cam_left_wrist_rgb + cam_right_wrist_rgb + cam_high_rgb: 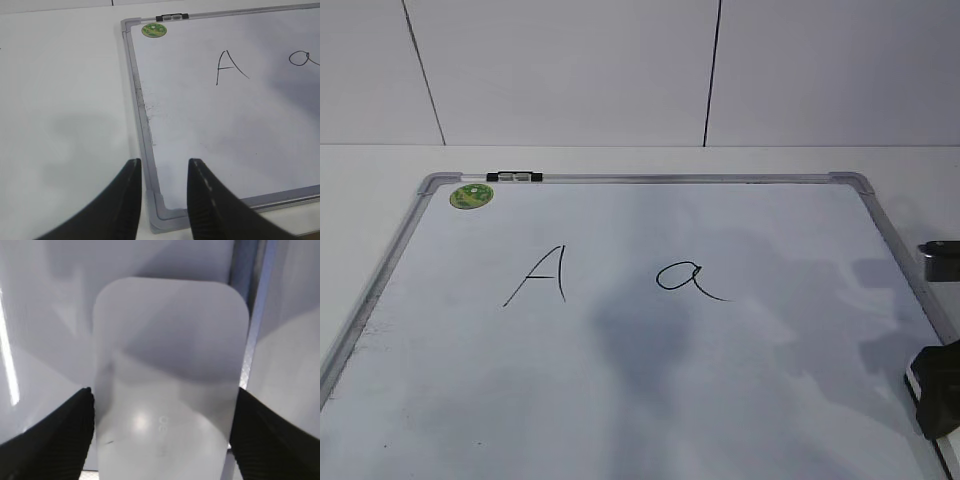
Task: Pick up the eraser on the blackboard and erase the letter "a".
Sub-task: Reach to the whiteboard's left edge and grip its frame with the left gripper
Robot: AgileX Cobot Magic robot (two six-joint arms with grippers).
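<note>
Right end effector (162, 435) straddles the eraser (167, 375) at the blackboard's (620, 400) right edge, jaws spread wide and flanking its sides, apparently not yet gripping. Letter "a" (688, 277) remains unerased. Left end effector (164, 200) hangs partly open, empty.

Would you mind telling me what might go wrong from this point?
The right pincer straddles the eraser with its jaws wide, right beside the blackboard's frame; closing off-centre could push the eraser aside or catch the frame. The capital "A" sits near the letter "a", so a broad wipe might smear it.
</note>
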